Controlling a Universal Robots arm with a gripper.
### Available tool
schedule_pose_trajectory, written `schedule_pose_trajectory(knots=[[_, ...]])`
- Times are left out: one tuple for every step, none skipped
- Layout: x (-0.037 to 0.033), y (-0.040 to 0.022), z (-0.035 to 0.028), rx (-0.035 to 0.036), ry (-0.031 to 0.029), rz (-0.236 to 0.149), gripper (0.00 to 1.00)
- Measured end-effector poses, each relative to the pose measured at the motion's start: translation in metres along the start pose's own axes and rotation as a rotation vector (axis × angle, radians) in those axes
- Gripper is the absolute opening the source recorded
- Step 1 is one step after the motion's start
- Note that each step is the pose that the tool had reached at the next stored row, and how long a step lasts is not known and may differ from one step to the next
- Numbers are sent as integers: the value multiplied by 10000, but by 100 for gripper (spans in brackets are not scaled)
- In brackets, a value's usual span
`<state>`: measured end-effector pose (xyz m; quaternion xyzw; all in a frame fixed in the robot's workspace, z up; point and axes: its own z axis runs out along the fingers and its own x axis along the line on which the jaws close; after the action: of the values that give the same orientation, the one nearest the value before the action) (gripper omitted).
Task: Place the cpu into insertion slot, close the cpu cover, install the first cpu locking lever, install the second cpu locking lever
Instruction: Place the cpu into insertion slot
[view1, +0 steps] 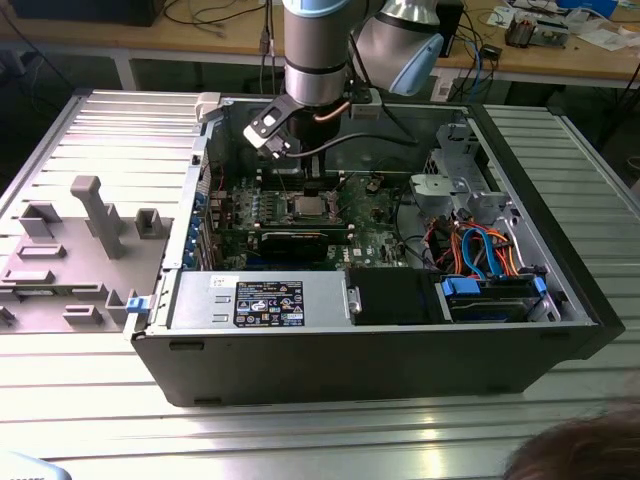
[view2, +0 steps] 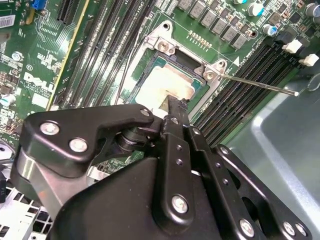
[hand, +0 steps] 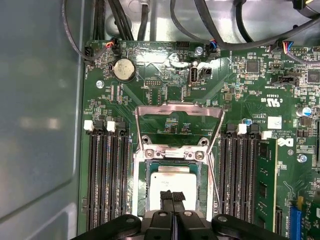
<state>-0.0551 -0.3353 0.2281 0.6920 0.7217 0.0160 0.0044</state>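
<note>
Cpu (hand: 172, 180) lies flat in the insertion slot (hand: 140, 185), straight beneath my fingertips. My claw (hand: 172, 195) is pinched fully together, gripping nothing. I can't tell if the tips touch the chip. Cpu cover (hand: 177, 106) stands open beyond the slot. My fingers hide the slot's near edge.

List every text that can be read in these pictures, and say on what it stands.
Label on the grey metal box: print too small to read.
Motherboard markings, in both wrist views: "DELL"; the rest too small to read surely.
cpu top: no readable print.
</note>
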Motion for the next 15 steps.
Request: schedule_pose_trajectory(knots=[[0, 0, -6, 0, -7, -1, 11], [0, 0, -10, 0, -12, -2, 11], [0, 0, -18, 1, -16, -6, 11], [0, 0, -24, 1, -18, -10, 11], [0, 0, -34, 1, -19, -19, 11], [0, 1, -45, 1, -21, -30, 11], [1, 1, -66, 2, -20, -59, 11], [1, 2, -87, 2, -22, -100, 11], [1, 2, -97, 3, -30, -126, 11], [1, 3, -109, 4, -41, -158, 11], [2, 14, -122, 18, -86, -222, 11], [0, 33, -122, 52, -101, -250, 11], [-1, 56, -122, 90, -116, -254, 11], [-3, 117, -121, 203, -164, -256, 11], [-4, 136, -123, 232, -222, -256, 11]])
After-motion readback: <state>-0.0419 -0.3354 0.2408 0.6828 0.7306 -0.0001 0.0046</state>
